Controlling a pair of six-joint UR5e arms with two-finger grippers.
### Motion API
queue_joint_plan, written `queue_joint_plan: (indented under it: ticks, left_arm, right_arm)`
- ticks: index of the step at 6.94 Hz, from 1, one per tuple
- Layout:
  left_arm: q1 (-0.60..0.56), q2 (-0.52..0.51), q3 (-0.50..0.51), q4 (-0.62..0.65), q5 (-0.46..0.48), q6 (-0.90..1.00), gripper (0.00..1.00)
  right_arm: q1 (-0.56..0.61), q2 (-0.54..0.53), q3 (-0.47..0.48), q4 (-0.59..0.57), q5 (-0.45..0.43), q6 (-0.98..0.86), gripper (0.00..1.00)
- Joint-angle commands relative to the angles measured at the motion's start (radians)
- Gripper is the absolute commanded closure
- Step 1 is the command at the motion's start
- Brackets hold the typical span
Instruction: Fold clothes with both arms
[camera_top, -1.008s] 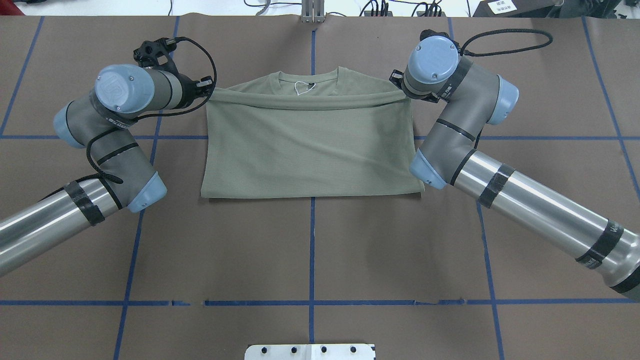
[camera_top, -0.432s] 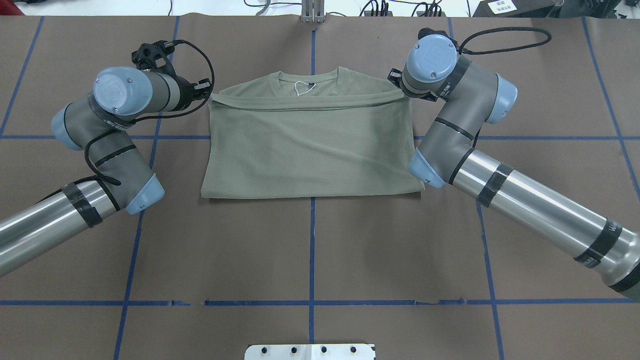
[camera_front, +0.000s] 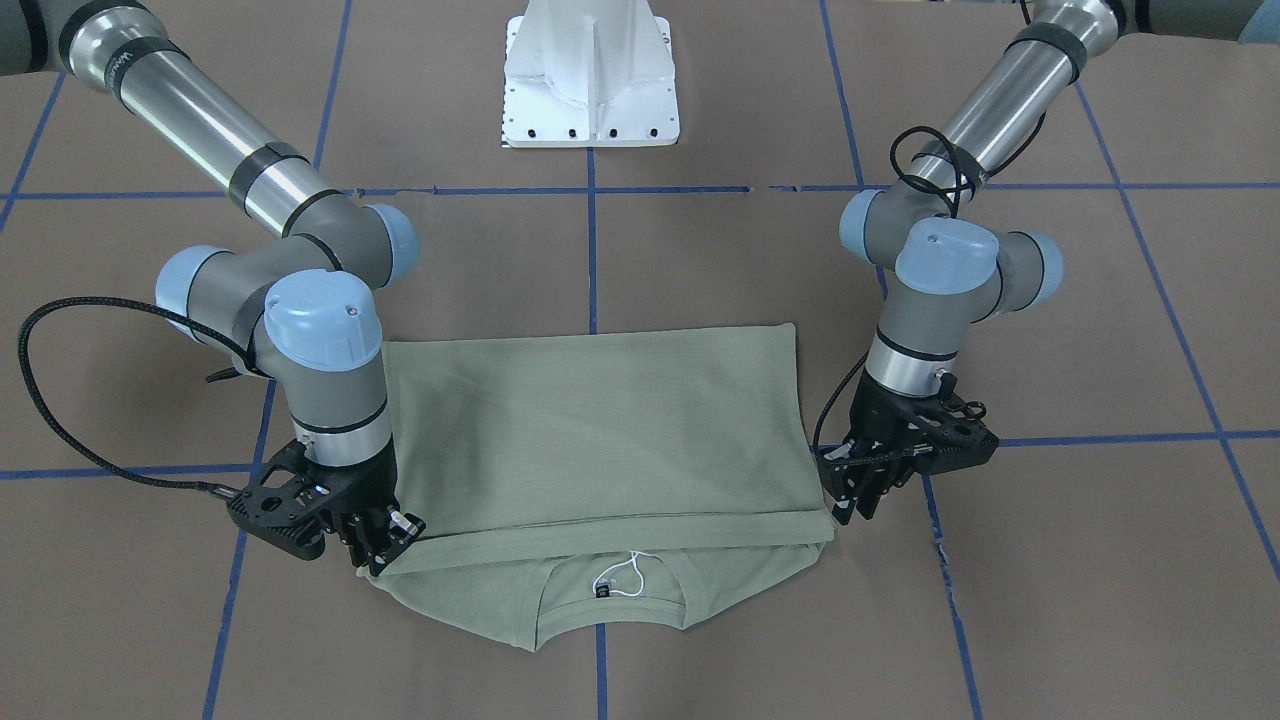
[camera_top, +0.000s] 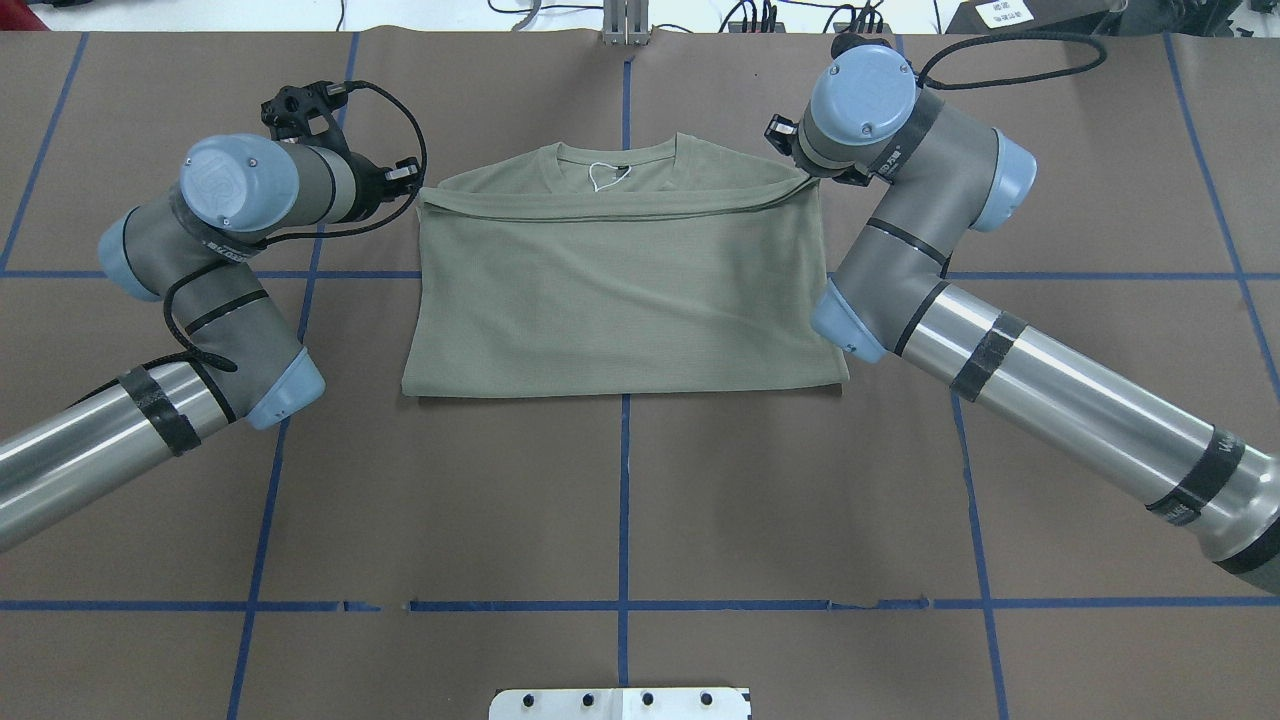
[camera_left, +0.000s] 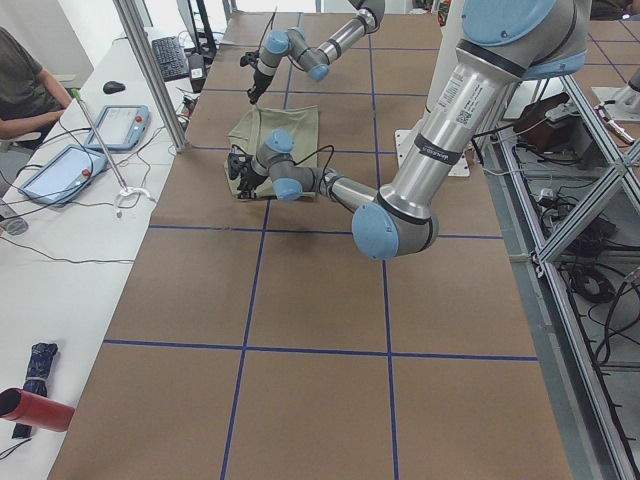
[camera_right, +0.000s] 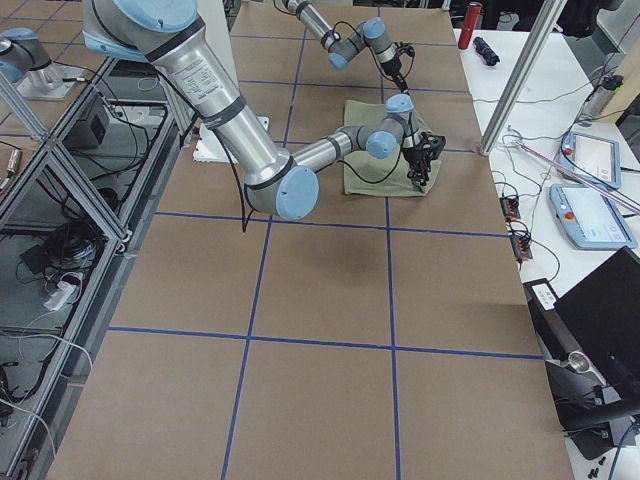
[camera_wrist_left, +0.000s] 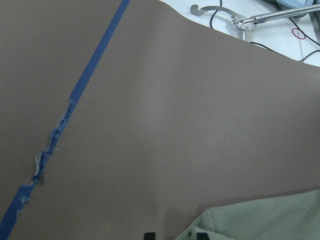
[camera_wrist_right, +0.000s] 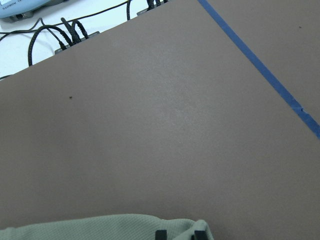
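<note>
A brown table (camera_top: 620, 500) gridded in blue tape fills the overhead view, with the right arm (camera_top: 1050, 400) reaching in from the lower right of the frame and the left arm (camera_top: 90, 450) from the lower left. The green shirt (camera_top: 620, 290) lies in the upper centre, folded up on itself, its collar showing past the folded edge. A white pedestal base (camera_front: 590, 80) stands at top centre of the front-facing view. There the right gripper (camera_front: 383, 545), lower left, is letting go of one end of the folded edge, which fills the gap between its tips in the wrist view. The left gripper (camera_front: 850, 505), at right, has its fingers (camera_wrist_left: 148, 236) apart, the shirt corner against only one. A white string (camera_front: 625, 578) loops beside the black label (camera_front: 603, 590).
</note>
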Motion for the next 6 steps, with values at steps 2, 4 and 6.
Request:
queue_joint_plan:
  ticks: [2,4,6]
  left_arm:
    - [0.000,0.005,-0.005,-0.018,-0.004,-0.001,0.60]
    - [0.000,0.009,-0.008,-0.017,-0.004,-0.001,0.60]
    - [0.000,0.009,-0.008,-0.017,-0.003,-0.003,0.60]
  right_arm:
    - [-0.043,-0.232,0.301,0.001,0.037,0.063,0.51]
    - [-0.134,-0.374,0.483,0.001,0.034,0.218,0.45]
    - [-0.207,-0.470,0.555,0.004,0.023,0.290,0.42]
